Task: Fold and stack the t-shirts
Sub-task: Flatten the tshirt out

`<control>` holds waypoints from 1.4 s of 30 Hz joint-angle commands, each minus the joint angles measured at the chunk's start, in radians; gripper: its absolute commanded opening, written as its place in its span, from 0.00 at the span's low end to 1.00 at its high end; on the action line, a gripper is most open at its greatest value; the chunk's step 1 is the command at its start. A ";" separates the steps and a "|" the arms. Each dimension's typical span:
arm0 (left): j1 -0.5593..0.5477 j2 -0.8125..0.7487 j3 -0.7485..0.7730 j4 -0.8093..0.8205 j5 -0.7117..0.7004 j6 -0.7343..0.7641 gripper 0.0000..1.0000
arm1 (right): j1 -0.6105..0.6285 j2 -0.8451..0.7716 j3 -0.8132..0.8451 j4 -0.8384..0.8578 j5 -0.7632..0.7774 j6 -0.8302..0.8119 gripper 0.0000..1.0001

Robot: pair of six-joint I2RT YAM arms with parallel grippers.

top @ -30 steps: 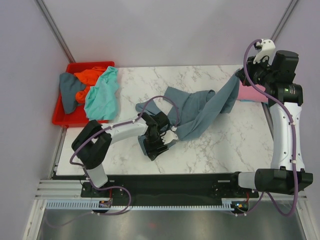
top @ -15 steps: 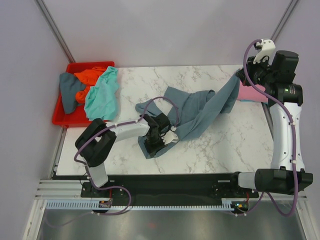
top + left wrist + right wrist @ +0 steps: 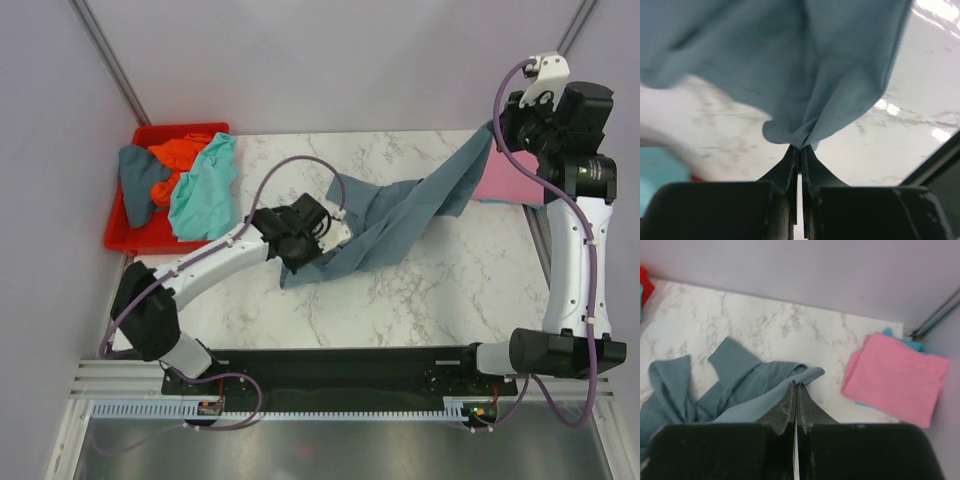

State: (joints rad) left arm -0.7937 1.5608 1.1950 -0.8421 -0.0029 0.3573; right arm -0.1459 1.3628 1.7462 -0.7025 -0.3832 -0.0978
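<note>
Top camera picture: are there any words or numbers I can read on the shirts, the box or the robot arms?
No text can be read in any view.
Green mark on the right arm: too small to read; it may be a logo.
Blue-grey t-shirt: plain, no print showing.
Pink t-shirt: plain, no print showing.
Red bin: no label showing.
</note>
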 commanded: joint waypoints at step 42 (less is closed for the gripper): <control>0.217 -0.528 0.714 0.188 -0.122 0.327 0.02 | -0.003 -0.265 0.543 0.146 0.385 0.058 0.00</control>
State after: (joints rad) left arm -0.5838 0.9730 1.9476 -0.7013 -0.1936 0.6491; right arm -0.1471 0.9787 2.3104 -0.5926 0.0166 -0.0326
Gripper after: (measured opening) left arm 0.040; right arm 0.008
